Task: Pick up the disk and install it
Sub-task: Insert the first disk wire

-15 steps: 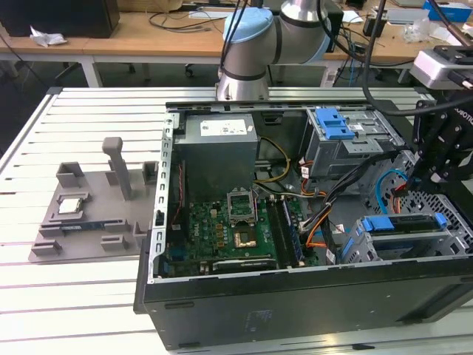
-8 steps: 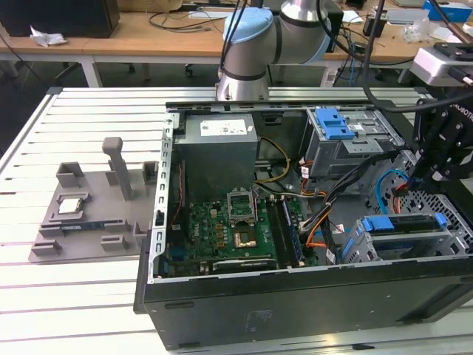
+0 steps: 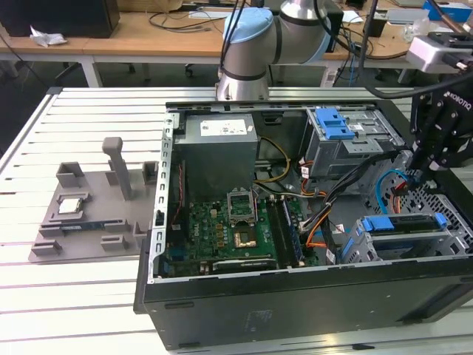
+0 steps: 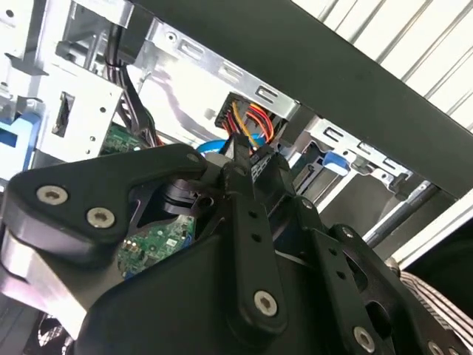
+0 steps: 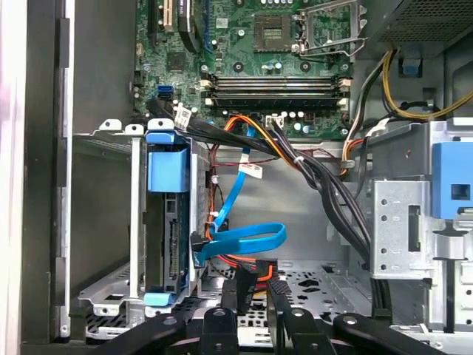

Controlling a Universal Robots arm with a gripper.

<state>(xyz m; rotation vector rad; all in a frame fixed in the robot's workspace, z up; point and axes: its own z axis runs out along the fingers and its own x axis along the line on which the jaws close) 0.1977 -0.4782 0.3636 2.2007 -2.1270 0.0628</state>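
The fingers (image 5: 235, 290) pinched a black plug with red and orange wires (image 5: 250, 275), part open. The disk (image 5: 168, 225) sat in its metal cage (image 5: 111, 222), at the gripper's (image 5: 254, 290) ten o'clock.

Even, diffuse overhead light in the exterior view — soft shadows only, deepest inside the open computer case (image 3: 295, 296). Slatted white table (image 3: 66, 288) reads bright, near washed out. In the second wrist view the black gripper (image 4: 247, 166) looms close, soft-focused. First wrist view crisp, motherboard (image 5: 273, 66) well lit.
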